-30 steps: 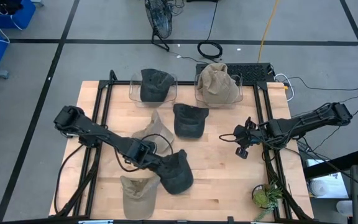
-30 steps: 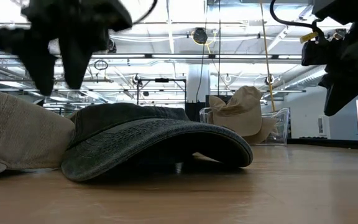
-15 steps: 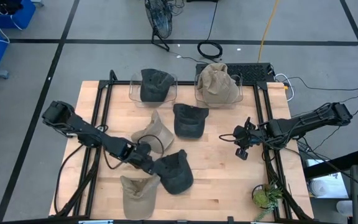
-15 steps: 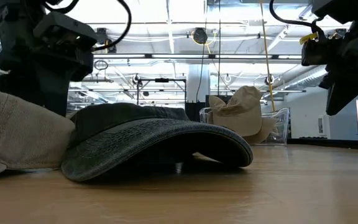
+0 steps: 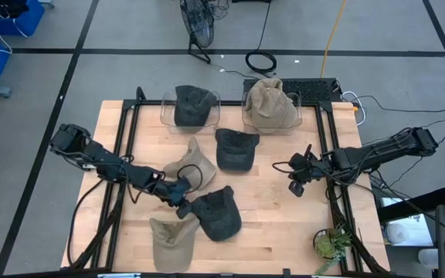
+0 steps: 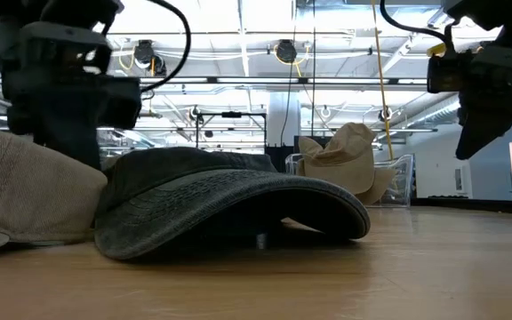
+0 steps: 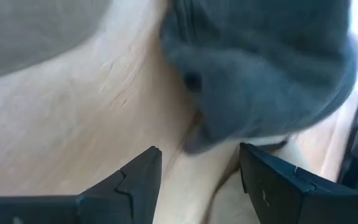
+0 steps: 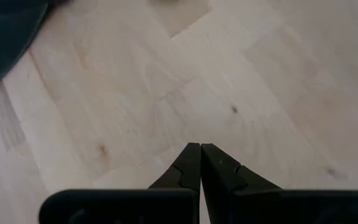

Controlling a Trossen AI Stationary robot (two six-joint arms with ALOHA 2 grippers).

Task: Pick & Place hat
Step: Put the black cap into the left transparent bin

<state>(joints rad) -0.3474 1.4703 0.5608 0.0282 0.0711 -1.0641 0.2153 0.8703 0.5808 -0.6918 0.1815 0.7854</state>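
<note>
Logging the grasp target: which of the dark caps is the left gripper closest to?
The dark cap at the table's front, next to the tan cap; the left gripper sits at its edge, fingers open.

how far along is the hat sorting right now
Partly done: one dark cap sits in the left clear bin and one tan hat in the right clear bin. In hand: the left gripper is open at the edge of the dark cap at the front, gripping nothing. Left: that cap, another dark cap and two tan hats. The right gripper waits shut.

Charcoal cap [image 5: 218, 214], tan cap [image 5: 171, 242], pale wood table [image 5: 269, 224]
</note>
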